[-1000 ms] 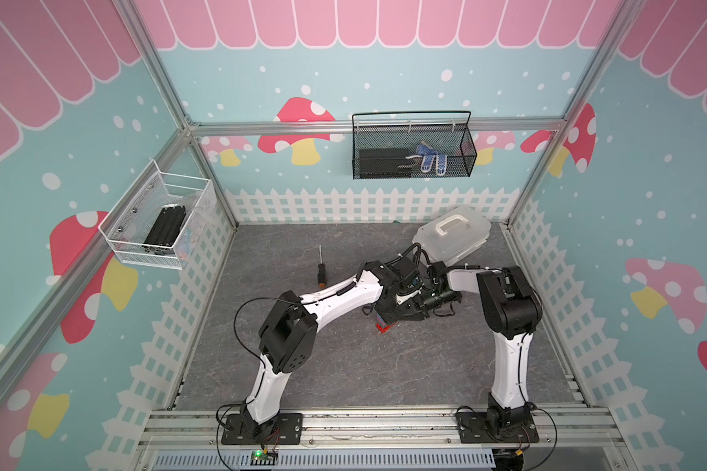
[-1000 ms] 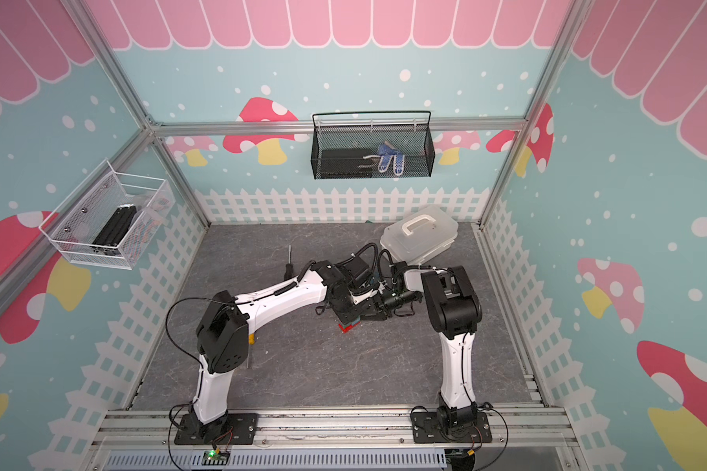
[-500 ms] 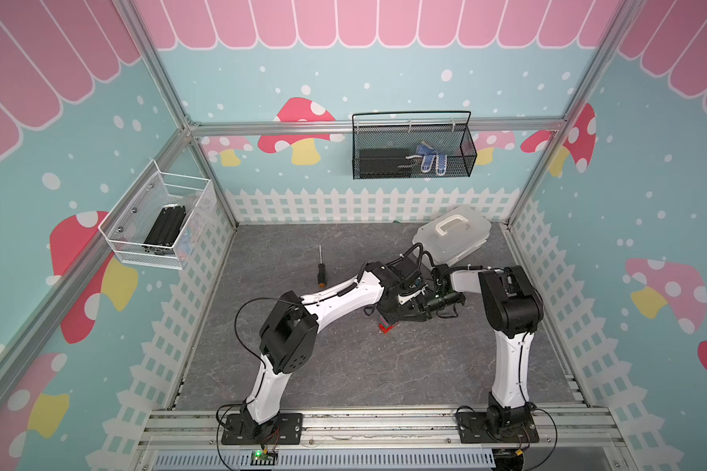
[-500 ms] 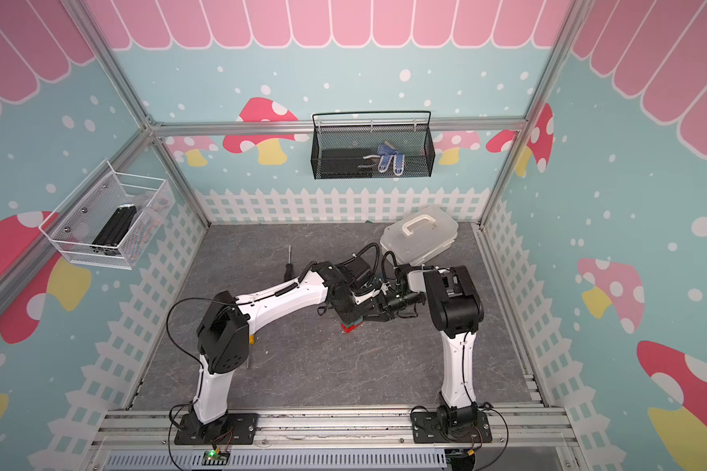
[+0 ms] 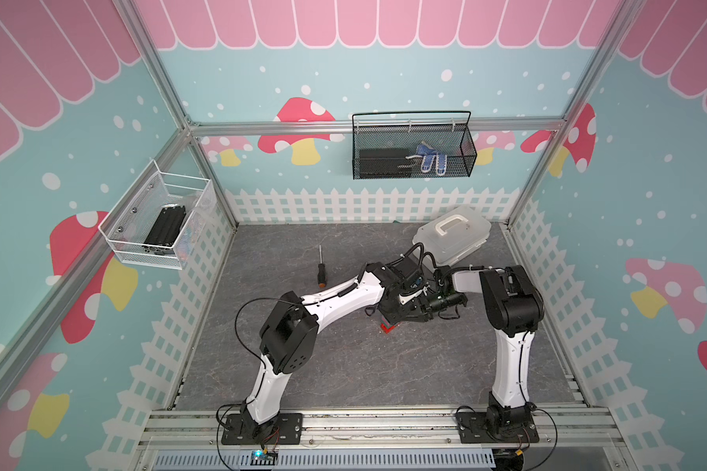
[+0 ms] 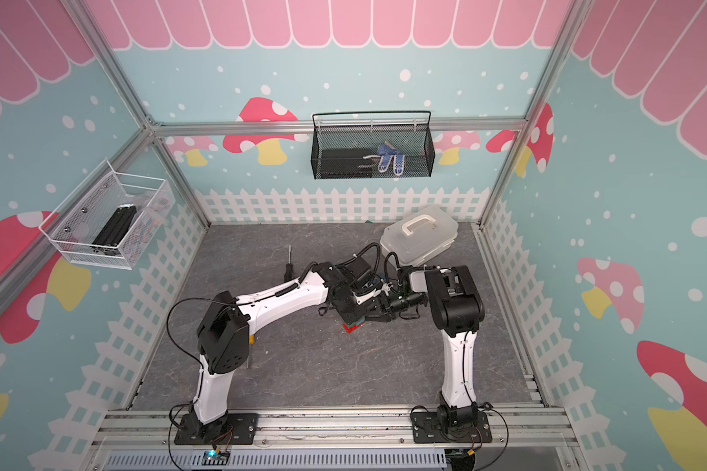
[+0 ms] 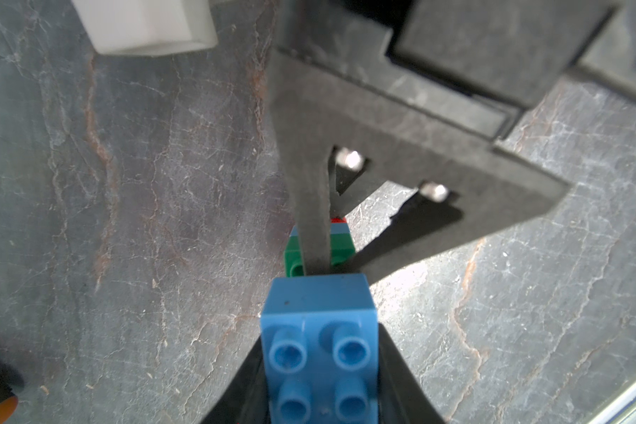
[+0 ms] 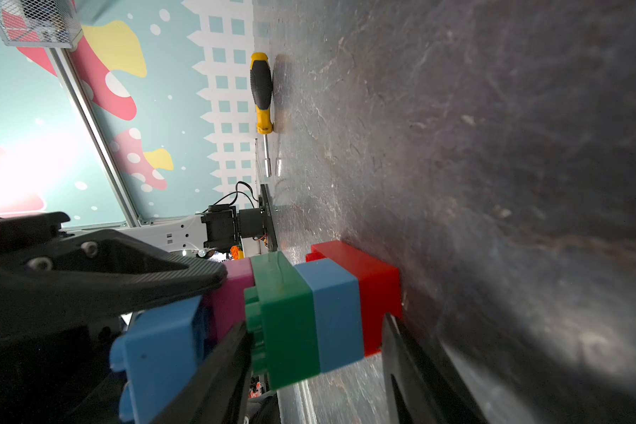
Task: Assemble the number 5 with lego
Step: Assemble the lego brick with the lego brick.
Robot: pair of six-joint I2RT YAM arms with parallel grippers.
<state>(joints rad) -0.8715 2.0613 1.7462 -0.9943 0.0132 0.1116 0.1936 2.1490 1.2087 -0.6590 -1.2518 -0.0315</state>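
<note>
The lego stack stands in mid-table: red brick (image 8: 368, 279) lowest, then a short blue brick (image 8: 335, 312), green brick (image 8: 283, 312) and pink brick (image 8: 235, 290). My right gripper (image 8: 314, 330) is shut across it, one finger on the green studs, the other under the red. My left gripper (image 7: 320, 352) is shut on a blue brick (image 7: 318, 323), studs toward its camera, held against the pink brick beside the right finger (image 7: 313, 220). In both top views the two grippers meet over the red brick (image 5: 386, 328) (image 6: 352, 327); the other bricks are mostly hidden there.
A black-handled screwdriver (image 5: 321, 267) lies behind the left arm. A yellow-and-black screwdriver (image 8: 261, 91) lies under the left arm's elbow. A white lidded box (image 5: 452, 238) sits at the back right. Wire baskets hang on the left wall (image 5: 160, 228) and back wall (image 5: 413, 151).
Both grippers stay together at the stack, shifted only very slightly to the right. Nothing was let go.
</note>
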